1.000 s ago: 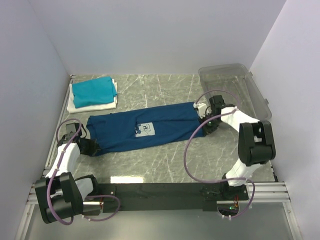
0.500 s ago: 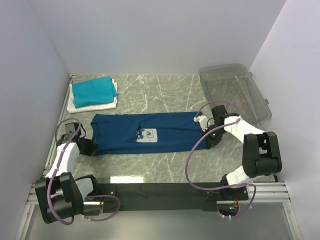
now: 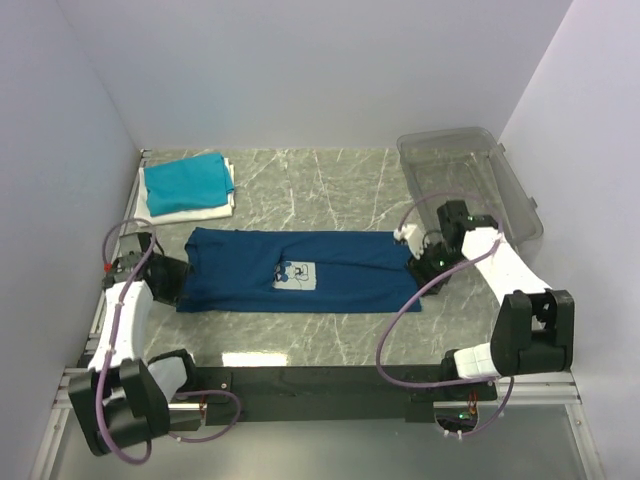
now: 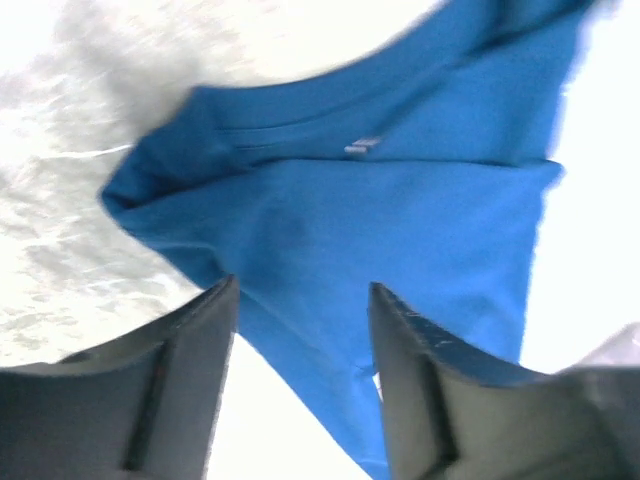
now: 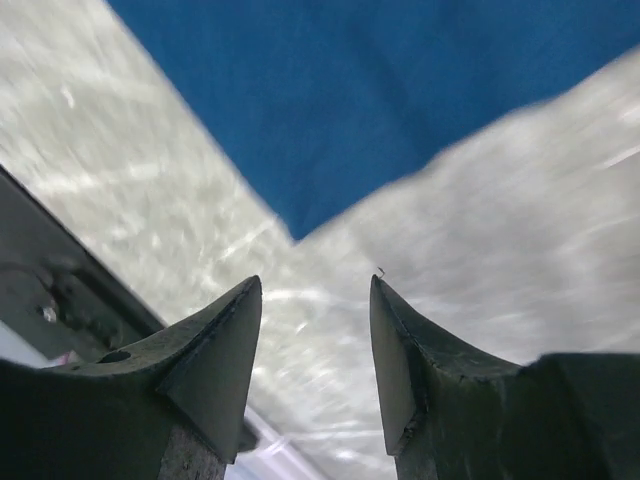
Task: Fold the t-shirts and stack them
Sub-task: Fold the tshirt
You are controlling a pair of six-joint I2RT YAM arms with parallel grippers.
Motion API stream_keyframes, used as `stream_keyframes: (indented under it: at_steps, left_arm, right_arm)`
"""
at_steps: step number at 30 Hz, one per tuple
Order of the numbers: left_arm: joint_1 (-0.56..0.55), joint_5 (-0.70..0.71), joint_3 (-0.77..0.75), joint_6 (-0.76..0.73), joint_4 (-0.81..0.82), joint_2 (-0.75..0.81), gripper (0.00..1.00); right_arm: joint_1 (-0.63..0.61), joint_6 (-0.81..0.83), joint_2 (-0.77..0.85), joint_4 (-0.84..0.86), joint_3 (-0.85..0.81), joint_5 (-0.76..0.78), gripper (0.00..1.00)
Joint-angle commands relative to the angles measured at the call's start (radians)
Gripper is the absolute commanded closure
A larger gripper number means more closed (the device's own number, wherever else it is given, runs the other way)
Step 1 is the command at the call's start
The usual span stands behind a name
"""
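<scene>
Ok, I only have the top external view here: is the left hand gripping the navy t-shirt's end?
Observer: No. The left wrist view shows the left hand open, fingers apart above the navy t-shirt, clamping nothing.
Operator: And the other side?
Observer: The right hand is open too; between its fingers is only marble table, the shirt's corner lying ahead of them.
Operator: Which end of the shirt is on the left?
Observer: The neck end: its collar seam and a small pale label show there.
</scene>
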State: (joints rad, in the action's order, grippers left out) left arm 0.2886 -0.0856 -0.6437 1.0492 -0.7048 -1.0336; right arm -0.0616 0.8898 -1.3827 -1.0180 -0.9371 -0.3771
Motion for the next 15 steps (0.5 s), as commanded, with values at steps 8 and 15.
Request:
stream_keyframes:
  at_steps: [8,15]
  left_arm:
    - [0.006,0.024,-0.183,-0.194,0.050,0.142,0.26]
    - [0.006,-0.054,-0.260,-0.371,0.221,-0.124,0.34]
  right_arm:
    - [-0.302,-0.152,-0.209,0.120,-0.345,-0.255,0.46]
    - [-0.388,-0.244,-0.496,0.029,-0.748,-0.394,0.46]
